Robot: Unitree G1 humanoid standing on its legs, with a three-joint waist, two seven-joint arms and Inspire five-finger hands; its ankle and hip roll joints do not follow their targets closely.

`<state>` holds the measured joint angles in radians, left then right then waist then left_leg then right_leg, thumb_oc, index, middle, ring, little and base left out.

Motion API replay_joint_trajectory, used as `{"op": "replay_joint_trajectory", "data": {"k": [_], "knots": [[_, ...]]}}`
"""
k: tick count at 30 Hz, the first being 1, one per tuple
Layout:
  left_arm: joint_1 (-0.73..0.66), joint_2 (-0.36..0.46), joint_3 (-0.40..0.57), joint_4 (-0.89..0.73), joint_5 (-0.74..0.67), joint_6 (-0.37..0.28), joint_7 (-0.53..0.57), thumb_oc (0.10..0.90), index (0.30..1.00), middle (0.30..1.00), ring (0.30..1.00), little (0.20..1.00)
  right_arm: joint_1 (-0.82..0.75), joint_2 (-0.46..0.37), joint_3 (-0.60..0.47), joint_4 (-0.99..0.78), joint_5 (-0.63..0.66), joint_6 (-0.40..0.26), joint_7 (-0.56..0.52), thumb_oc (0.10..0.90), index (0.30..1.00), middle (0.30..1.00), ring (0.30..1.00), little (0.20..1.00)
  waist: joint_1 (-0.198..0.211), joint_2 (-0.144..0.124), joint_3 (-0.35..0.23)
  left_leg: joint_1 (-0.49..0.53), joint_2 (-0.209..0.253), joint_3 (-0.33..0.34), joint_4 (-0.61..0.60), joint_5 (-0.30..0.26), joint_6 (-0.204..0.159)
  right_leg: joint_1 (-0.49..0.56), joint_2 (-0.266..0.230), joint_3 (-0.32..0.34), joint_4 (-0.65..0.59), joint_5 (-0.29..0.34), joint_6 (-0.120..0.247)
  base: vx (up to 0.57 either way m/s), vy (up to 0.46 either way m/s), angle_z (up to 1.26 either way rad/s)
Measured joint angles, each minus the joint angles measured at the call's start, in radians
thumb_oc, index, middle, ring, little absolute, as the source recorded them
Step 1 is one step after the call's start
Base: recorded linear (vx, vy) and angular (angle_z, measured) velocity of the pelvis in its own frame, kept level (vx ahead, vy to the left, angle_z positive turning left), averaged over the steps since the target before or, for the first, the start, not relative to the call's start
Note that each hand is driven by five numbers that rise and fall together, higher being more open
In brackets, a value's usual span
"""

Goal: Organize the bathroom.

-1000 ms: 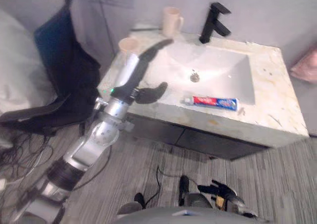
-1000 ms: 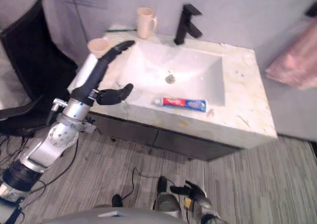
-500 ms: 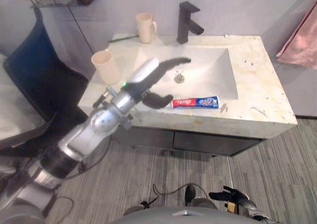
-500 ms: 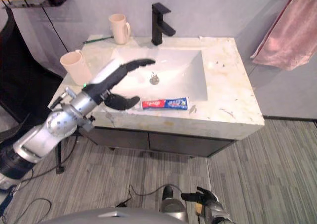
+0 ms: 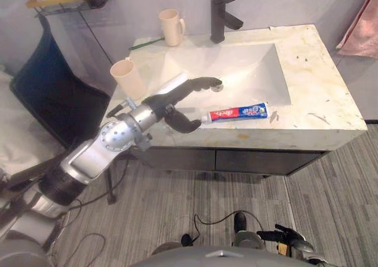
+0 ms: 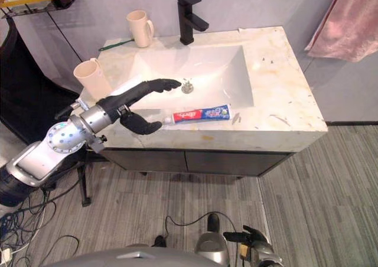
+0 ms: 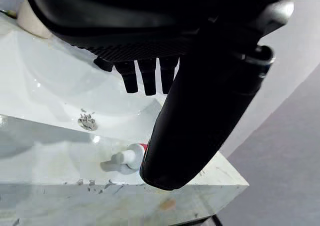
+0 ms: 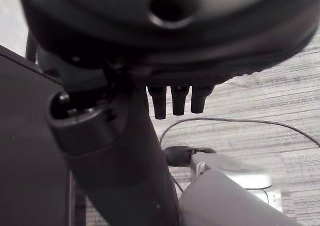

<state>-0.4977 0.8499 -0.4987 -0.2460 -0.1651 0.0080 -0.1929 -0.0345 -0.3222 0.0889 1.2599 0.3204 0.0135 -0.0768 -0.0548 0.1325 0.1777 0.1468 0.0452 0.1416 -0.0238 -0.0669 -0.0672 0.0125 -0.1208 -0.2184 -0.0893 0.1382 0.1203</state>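
Note:
A red, white and blue toothpaste tube (image 5: 236, 112) lies on the marble counter's (image 5: 313, 116) front strip, its white cap (image 7: 121, 159) toward my left hand (image 5: 170, 101). That hand is open. Its fingers (image 6: 155, 85) stretch out over the basin's (image 5: 236, 66) near left corner, and its thumb (image 7: 200, 111) points down just beside the cap. I cannot tell if the thumb touches the tube. My right hand (image 8: 130, 136) hangs open low over the floor.
A beige cup (image 5: 126, 78) stands on the counter's left edge, just behind my left forearm. At the back are a beige mug (image 5: 171, 26), a green toothbrush (image 5: 146, 41) and a black faucet (image 5: 221, 8). A pink towel (image 6: 348, 19) hangs at right. A dark chair (image 5: 53, 95) stands at left.
The camera has swung, shifting the whole scene. My left hand has come from beside the cup across to the basin's near corner, with its thumb now by the tube's cap.

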Motion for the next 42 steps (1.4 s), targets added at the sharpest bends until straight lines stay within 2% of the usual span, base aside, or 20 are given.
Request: {"op": "replay_joint_trajectory", "data": {"k": [6,15,24,27,33,38,42], "knots": [[-0.005,0.0,-0.002,-0.007,-0.073,0.021,-0.064,0.8,0.9,0.9,0.9,0.9,-0.018,-0.004,0.012,0.0,0.0,0.003,-0.001,0.8,0.9,0.9,0.9,0.9,-0.003,0.007,-0.001,0.0,0.0,0.001,0.001,0.0,0.0,-0.001,0.0,0.001,0.0,0.002,-0.005,0.0,-0.002,-0.01],[-0.011,-0.032,-0.006,-0.029,-0.144,0.044,-0.077,0.8,0.9,0.9,0.9,0.9,-0.021,-0.017,0.038,-0.002,0.002,0.019,-0.004,0.8,0.9,0.9,0.9,0.9,-0.001,0.011,-0.002,-0.001,0.0,0.001,0.005,0.0,0.0,-0.001,0.0,0.002,0.0,0.002,-0.005,0.0,-0.003,0.0],[-0.011,-0.112,-0.01,-0.036,-0.146,0.067,-0.077,0.8,0.9,0.9,0.9,0.9,-0.017,-0.016,0.038,-0.007,0.004,0.019,-0.018,0.8,0.9,0.9,0.9,0.9,-0.005,0.01,-0.002,-0.02,-0.002,0.002,0.035,0.0,0.0,-0.009,-0.004,0.005,0.0,-0.006,-0.008,0.0,-0.002,0.0],[-0.011,-0.113,-0.027,-0.036,-0.136,0.084,-0.074,0.8,0.9,0.9,0.9,0.9,-0.012,-0.016,0.037,-0.007,0.013,0.019,-0.019,0.8,0.9,0.9,0.9,0.9,-0.006,0.01,-0.002,-0.023,-0.003,0.004,0.04,0.0,0.0,-0.01,-0.005,0.007,0.0,-0.005,-0.009,0.0,0.0,0.0],[-0.011,-0.116,-0.047,-0.036,-0.092,0.106,-0.026,0.8,0.9,0.9,0.9,0.9,-0.008,-0.016,0.037,-0.007,0.021,0.017,-0.019,0.8,0.9,0.9,0.9,0.9,-0.008,0.005,0.001,-0.035,-0.007,0.014,0.065,0.0,-0.001,-0.011,-0.015,0.009,0.0,-0.005,-0.009,0.01,-0.006,-0.01],[-0.012,-0.142,-0.047,-0.027,-0.072,0.105,0.023,0.8,0.9,0.9,0.9,0.9,-0.006,-0.011,0.037,-0.008,0.022,0.016,-0.018,0.8,0.9,0.9,0.9,0.9,-0.008,-0.012,0.009,-0.041,-0.016,0.022,0.095,0.0,-0.001,-0.012,-0.021,0.029,0.0,-0.005,-0.009,0.05,-0.026,-0.08],[-0.013,-0.15,-0.062,-0.02,-0.016,0.097,0.112,0.8,0.9,0.9,0.9,0.9,0.001,0.006,0.036,-0.008,0.024,0.01,-0.019,0.8,0.9,0.9,0.9,0.9,-0.029,-0.03,0.015,-0.052,-0.018,0.023,0.11,0.001,-0.001,-0.014,-0.025,0.03,0.0,-0.005,-0.009,0.05,-0.031,-0.01]]}}
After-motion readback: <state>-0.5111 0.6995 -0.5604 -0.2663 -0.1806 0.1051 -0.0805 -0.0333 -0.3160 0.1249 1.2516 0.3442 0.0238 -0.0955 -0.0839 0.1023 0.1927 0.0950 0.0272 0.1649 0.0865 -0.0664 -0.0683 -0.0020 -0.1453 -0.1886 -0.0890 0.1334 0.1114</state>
